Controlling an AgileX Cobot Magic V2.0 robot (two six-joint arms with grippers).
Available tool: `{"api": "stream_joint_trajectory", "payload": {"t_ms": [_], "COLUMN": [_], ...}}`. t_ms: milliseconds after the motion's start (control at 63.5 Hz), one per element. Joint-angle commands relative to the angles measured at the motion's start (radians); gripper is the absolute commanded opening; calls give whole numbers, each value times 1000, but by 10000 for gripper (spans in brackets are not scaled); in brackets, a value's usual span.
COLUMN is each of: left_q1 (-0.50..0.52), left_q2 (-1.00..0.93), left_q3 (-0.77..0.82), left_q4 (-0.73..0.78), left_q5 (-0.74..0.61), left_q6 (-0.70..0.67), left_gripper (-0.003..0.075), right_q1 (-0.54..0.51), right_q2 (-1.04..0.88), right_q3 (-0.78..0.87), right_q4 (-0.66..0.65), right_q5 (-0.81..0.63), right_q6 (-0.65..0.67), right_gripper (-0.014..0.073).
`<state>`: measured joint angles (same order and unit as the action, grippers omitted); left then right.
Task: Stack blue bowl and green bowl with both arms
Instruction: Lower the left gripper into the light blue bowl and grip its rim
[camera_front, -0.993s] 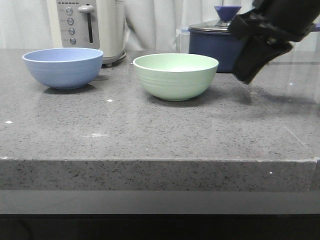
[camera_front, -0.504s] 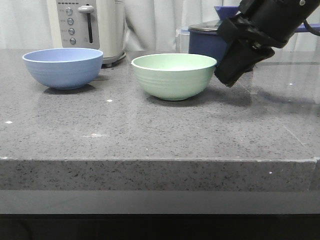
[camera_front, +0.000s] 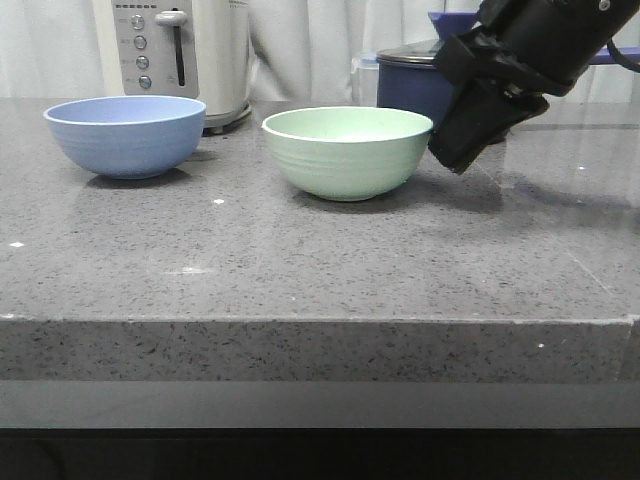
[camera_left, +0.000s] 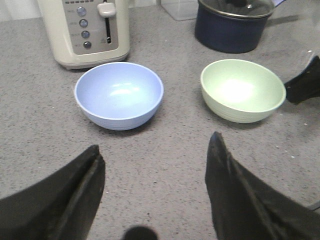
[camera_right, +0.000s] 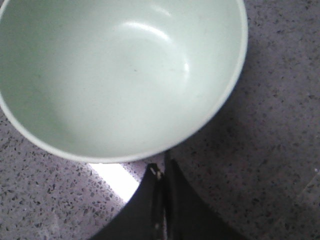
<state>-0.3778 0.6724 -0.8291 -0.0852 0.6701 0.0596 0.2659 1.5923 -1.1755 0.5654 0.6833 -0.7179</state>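
Note:
The pale blue bowl (camera_front: 126, 134) sits upright on the grey counter at the left. The mint-green bowl (camera_front: 347, 151) sits upright near the middle. Both show in the left wrist view, the blue bowl (camera_left: 119, 95) and the green bowl (camera_left: 242, 90). My right gripper (camera_front: 452, 152) is shut and empty, its tip at the green bowl's right side, just outside the rim (camera_right: 162, 167). The green bowl (camera_right: 120, 70) fills the right wrist view. My left gripper (camera_left: 155, 155) is open and empty, above the counter on the near side of both bowls. It is out of the front view.
A cream toaster (camera_front: 180, 55) stands behind the blue bowl. A dark navy lidded saucepan (camera_front: 425, 85) stands behind the green bowl, partly hidden by my right arm. A clear container (camera_left: 179, 7) sits beside it. The counter's front edge (camera_front: 320, 320) runs across the near side.
My right gripper has moved slightly left to the green bowl's right rim, and the bowl has shifted slightly left. In the last half second little has moved.

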Motion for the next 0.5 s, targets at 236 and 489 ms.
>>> {"api": "stream_joint_trajectory", "payload": {"t_ms": [236,489], "left_q1": [186,230], "left_q2": [383,688], "left_q3": [-320,-532], "left_q4": [-15,-61], "left_q5": [108,186], "left_q6": [-6,-4], "left_gripper": [438,438], "right_q1": [-1,-1], "right_q2": [-37,-37], "right_q3": [-26,-26], "right_q4": [31,31], "right_q5": [-31,-31], "right_q6": [-11,-11], "right_gripper": [-63,-63]}}
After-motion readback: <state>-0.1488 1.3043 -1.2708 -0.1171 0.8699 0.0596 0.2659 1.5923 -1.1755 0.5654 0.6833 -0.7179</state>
